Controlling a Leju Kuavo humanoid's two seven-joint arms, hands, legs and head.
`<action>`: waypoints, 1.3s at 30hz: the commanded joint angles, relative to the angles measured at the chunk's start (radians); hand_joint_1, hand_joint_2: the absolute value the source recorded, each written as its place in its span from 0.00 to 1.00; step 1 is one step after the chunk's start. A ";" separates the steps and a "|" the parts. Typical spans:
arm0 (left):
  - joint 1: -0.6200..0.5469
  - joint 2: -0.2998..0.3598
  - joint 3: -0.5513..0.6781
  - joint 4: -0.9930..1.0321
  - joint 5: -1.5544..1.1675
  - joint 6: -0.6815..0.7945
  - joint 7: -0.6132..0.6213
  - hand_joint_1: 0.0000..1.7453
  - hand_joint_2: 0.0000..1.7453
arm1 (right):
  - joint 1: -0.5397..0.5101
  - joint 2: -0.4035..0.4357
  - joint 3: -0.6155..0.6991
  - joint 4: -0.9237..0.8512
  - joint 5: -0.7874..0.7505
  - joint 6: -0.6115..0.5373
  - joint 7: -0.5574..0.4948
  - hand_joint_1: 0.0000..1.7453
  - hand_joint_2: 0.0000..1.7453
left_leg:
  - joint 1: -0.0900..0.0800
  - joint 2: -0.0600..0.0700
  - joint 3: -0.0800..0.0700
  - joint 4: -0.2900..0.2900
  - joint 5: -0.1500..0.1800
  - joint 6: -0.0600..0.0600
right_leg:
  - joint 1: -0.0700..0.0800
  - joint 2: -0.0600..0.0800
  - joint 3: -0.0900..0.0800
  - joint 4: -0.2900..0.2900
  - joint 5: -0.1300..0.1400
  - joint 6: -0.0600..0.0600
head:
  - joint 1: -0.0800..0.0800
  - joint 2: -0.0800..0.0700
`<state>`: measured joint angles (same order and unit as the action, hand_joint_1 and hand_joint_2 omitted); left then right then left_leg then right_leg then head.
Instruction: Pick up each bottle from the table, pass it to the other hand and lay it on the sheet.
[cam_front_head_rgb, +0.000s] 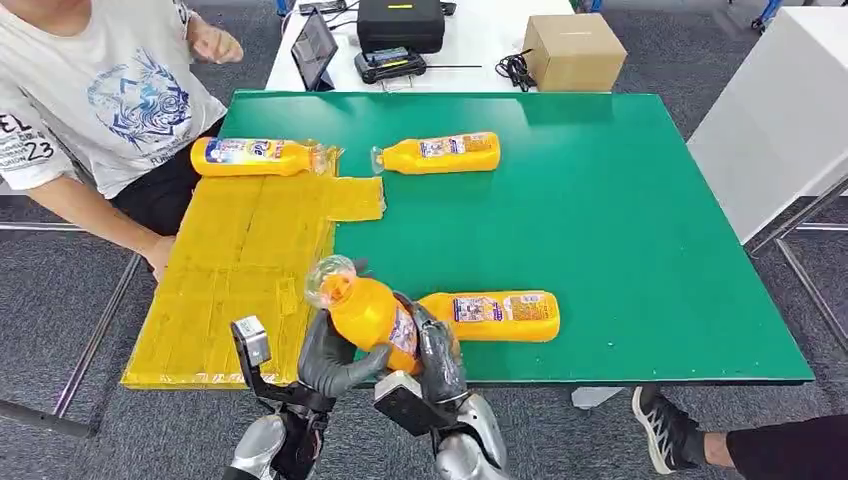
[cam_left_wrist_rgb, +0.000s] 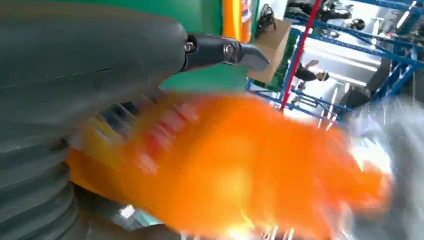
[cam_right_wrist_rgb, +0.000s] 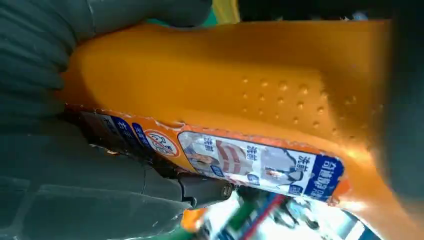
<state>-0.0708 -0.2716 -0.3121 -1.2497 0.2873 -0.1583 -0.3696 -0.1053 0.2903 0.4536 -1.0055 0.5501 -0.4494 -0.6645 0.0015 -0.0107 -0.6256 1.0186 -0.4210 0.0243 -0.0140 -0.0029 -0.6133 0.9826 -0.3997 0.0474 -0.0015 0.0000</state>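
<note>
Held bottle (cam_front_head_rgb: 365, 315) raised above the near edge of the green table (cam_front_head_rgb: 640, 250), tilted, clear cap end pointing up and away toward the yellow sheet (cam_front_head_rgb: 240, 270). Gripped at once by both hands: left hand (cam_front_head_rgb: 325, 360) wrapped under and around the lower body from the left, right hand (cam_front_head_rgb: 440, 360) closed against the right side at the label. In the right wrist view, orange body (cam_right_wrist_rgb: 240, 85) pressed between thick grey thumb above and dark fingers (cam_right_wrist_rgb: 405, 100) on the far side, label facing the palm. In the left wrist view, bottle (cam_left_wrist_rgb: 235, 165) blurred, lying across the palm beneath one dark finger (cam_left_wrist_rgb: 225, 50).

Second bottle (cam_front_head_rgb: 490, 316) lying flat on the table just behind the right hand. Third bottle (cam_front_head_rgb: 437, 154) lying on the table, just beyond the sheet's far corner. Fourth bottle (cam_front_head_rgb: 255, 157) lying across the sheet's far edge. Person (cam_front_head_rgb: 100, 100) seated at the left, one hand at the sheet's edge.
</note>
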 joint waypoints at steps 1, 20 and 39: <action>-0.026 0.067 -0.049 0.016 0.026 -0.009 0.011 0.00 1.00 | -0.063 -0.004 0.096 0.177 -0.013 0.004 0.024 1.00 1.00 | 0.000 0.004 0.006 -0.001 -0.002 -0.001 | 0.001 0.003 0.005 -0.002 -0.001 -0.002 | 0.000 0.000; -0.036 0.067 -0.068 0.037 -0.031 0.018 0.001 0.00 1.00 | -0.100 0.011 0.128 0.146 -0.042 0.038 0.036 1.00 1.00 | -0.001 0.002 0.005 -0.001 -0.002 -0.001 | 0.000 0.001 0.005 -0.001 -0.001 -0.002 | 0.000 0.000; -0.039 0.062 -0.058 0.059 -0.047 -0.004 -0.006 1.00 1.00 | -0.115 0.024 0.196 0.228 -0.031 0.070 0.047 1.00 1.00 | -0.001 0.002 0.005 -0.001 -0.002 -0.001 | 0.000 0.001 0.005 -0.001 -0.001 -0.001 | 0.000 0.000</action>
<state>-0.0752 -0.2293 -0.3235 -1.2478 0.2453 -0.1408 -0.3849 -0.1762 0.2976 0.5673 -0.8926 0.5039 -0.4067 -0.6203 0.0001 -0.0103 -0.6259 1.0188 -0.4212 0.0247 -0.0152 -0.0028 -0.6134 0.9822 -0.3993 0.0478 -0.0011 0.0000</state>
